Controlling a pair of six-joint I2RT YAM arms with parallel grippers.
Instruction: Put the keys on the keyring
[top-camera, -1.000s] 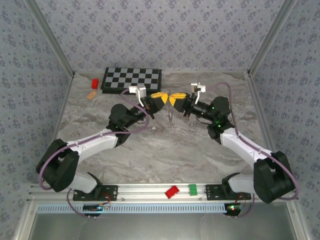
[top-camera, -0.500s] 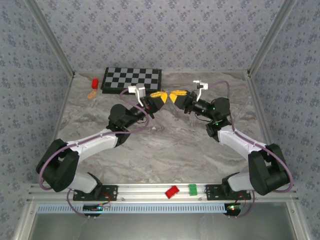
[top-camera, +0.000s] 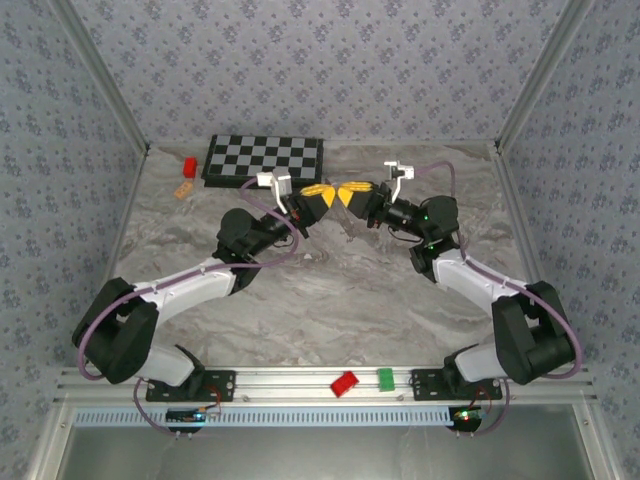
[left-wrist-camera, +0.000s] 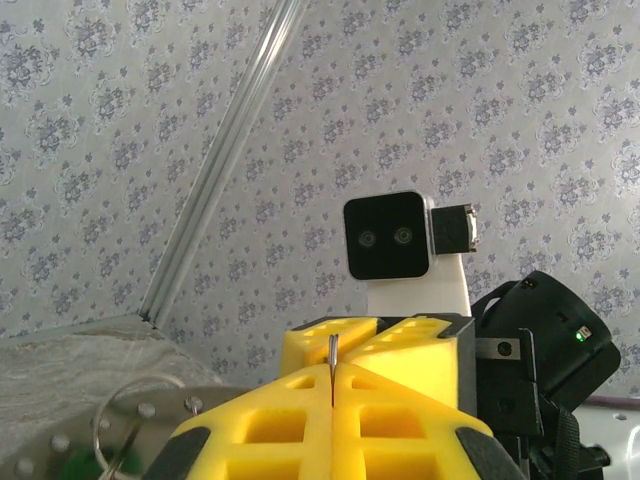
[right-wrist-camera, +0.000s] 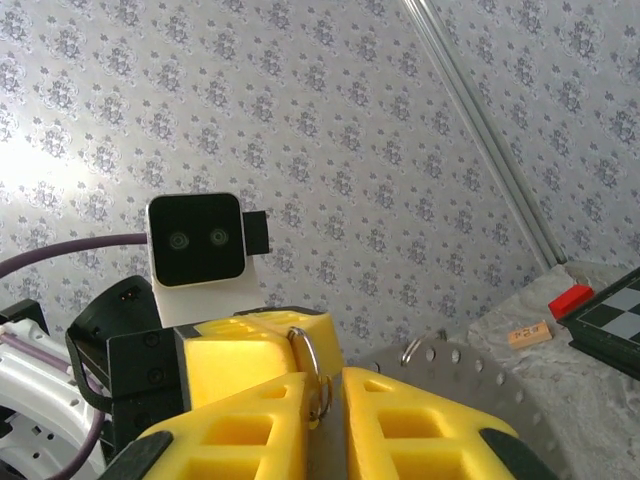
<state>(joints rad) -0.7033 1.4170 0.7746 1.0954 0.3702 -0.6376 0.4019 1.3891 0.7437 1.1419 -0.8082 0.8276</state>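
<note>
My two grippers meet tip to tip above the middle of the table. The left gripper (top-camera: 325, 193) (left-wrist-camera: 331, 378) is shut on the keyring (left-wrist-camera: 331, 352), a thin silvery wire ring that I see edge-on between its yellow fingers. In the right wrist view the keyring (right-wrist-camera: 313, 356) reaches from the left gripper's fingers (right-wrist-camera: 240, 365) into the narrow gap of my right gripper (top-camera: 346, 192) (right-wrist-camera: 322, 385). The right jaws stand slightly apart around it. A speck of bright green (left-wrist-camera: 75, 465), perhaps a key's head, lies low on the left, beside a wire loop; I cannot make out the keys otherwise.
A grey perforated metal plate (right-wrist-camera: 480, 375) (left-wrist-camera: 50, 445) sits just behind the fingertips, with a small wire loop (right-wrist-camera: 413, 348) on its edge. At the back left are a chessboard (top-camera: 263, 158), a red block (top-camera: 189, 165) and an orange piece (top-camera: 182, 188). On the front rail are a red block (top-camera: 344, 383) and a green block (top-camera: 385, 378).
The right gripper has shifted slightly back and in towards the left gripper's tip, and its fingers have narrowed a little. The left arm has not moved.
</note>
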